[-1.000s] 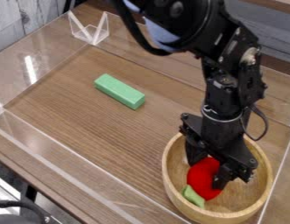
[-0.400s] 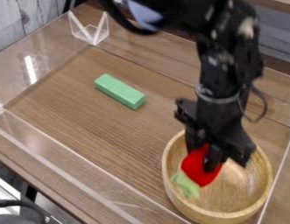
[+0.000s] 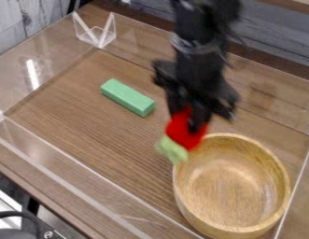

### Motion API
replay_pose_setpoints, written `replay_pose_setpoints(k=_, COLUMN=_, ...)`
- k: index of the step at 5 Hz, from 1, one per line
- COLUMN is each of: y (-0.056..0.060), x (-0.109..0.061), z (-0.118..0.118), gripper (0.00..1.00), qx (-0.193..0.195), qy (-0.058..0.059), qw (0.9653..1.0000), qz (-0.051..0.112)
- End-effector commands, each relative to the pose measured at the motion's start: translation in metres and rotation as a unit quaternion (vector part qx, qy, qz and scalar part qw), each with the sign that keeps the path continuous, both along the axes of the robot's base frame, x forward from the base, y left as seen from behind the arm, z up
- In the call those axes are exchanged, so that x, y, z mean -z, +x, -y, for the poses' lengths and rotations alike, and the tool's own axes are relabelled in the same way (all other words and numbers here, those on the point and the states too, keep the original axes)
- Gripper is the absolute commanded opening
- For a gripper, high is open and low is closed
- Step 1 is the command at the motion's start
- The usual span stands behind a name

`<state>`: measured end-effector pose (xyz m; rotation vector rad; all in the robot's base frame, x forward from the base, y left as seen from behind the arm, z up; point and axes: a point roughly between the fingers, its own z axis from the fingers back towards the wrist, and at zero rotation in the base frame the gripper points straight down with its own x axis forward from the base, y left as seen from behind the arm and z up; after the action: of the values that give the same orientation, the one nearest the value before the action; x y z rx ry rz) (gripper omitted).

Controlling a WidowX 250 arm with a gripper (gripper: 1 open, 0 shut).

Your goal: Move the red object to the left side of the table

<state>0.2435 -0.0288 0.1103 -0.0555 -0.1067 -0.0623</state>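
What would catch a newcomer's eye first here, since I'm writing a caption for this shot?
The black gripper dominates the upper middle, its fingers closed on the red object, which hangs blurred with its light-green end down, just beyond the bowl's rim. Next comes the round wooden bowl at the lower right. The green block stands out on the brown tabletop, left of the gripper.

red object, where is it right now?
In the camera view, the red object hangs just right of centre in the gripper, above the upper-left rim of the wooden bowl.
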Motion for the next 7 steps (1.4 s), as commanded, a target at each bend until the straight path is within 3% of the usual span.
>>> replay_pose_setpoints(k=1, y=0.013, x=-0.019, z=-0.043, gripper=0.00, qx=-0.032, qy=0.004, qw=0.9989, qz=0.034)
replay_pose_setpoints(k=2, y=0.016, x=-0.016, z=-0.086, gripper=0.00, qx=-0.056, qy=0.012, qw=0.9978, qz=0.035)
replay_pose_setpoints(k=4, y=0.009, x=0.004, z=-0.167, gripper=0.00, qx=-0.087, qy=0.028, qw=0.9953, qz=0.032)
replay_pose_setpoints(k=6, y=0.040, x=0.013, z=-0.087, gripper=0.00, qx=-0.041, qy=0.003, qw=0.9989, qz=0.024)
replay_pose_setpoints(k=7, y=0.036, x=0.021, z=-0.124, gripper=0.00, qx=-0.054, qy=0.010, qw=0.9982, qz=0.023)
